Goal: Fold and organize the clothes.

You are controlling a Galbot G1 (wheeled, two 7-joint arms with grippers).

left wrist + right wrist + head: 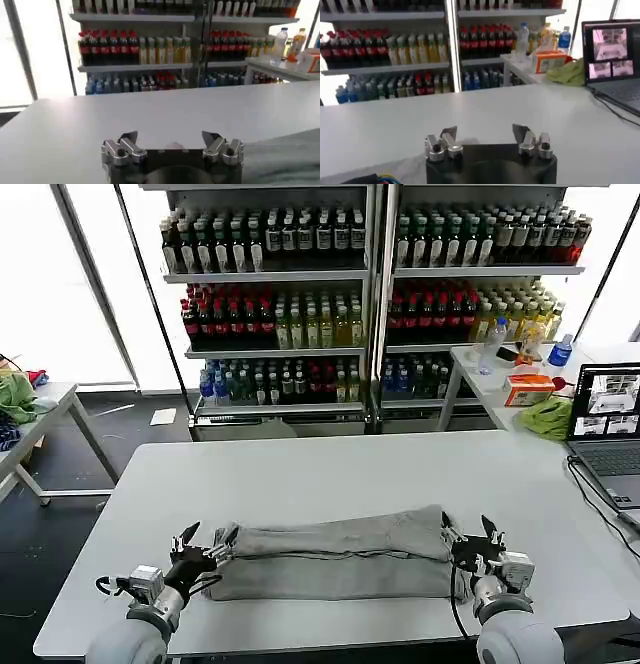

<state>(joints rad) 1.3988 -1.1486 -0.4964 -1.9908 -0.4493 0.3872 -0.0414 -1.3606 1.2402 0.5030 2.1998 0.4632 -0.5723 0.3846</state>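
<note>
The white tabletop (330, 474) is taking up most of the floor in front of the drink shelves (370, 294), w/ a laptop (608, 429) sitting at its right edge. A grey T-shirt (335, 556) is lying folded into a long band across the near part of the tabletop, running left to right betw. the two arms. The left end effector (203, 546) is sitting at the shirt's left end, fingers spread wide, tips right by the cloth edge; in the left wrist view (172, 142) nothing is betw. the fingers and the grey cloth is lying off to one side. The right end effector (472, 540) is sitting at the shirt's right end, fingers also spread apart and gripping nothing (487, 137).
</note>
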